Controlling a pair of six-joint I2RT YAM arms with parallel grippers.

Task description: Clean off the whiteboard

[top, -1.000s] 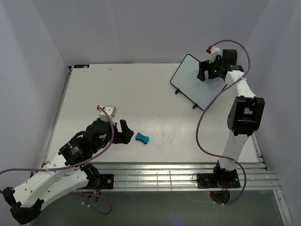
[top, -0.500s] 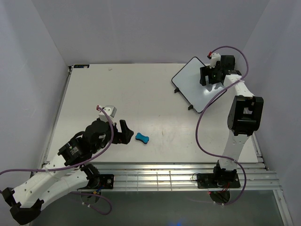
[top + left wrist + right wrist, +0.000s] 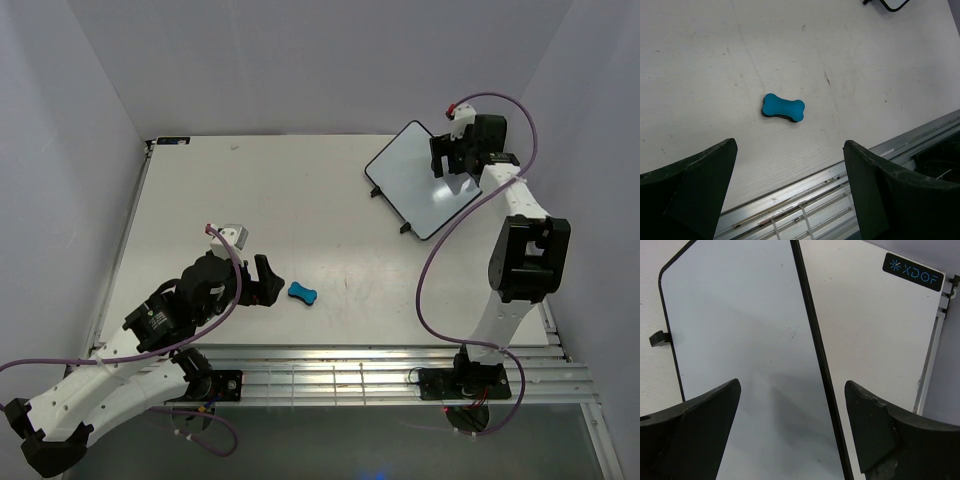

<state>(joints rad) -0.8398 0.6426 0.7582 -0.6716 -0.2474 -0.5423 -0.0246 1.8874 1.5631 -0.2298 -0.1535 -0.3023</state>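
whiteboard (image 3: 418, 182) nudged askew since a second ago, far-right corner of desk (image 3: 290, 190), reads blank | right claw (image 3: 452, 160) wide, empty, backing off | left claw (image 3: 264, 281) wide near eraser (image 3: 302, 293) | erasing likely done

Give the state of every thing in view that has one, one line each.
whiteboard: wiped blank, no writing visible, only tiny specks; not gripped.
blue eraser: lying flat on the table, loose, not held.
left pincer: open, empty, the eraser ahead of its fingers.
right pincer: open, empty, above the whiteboard's right edge; contact cannot be told.
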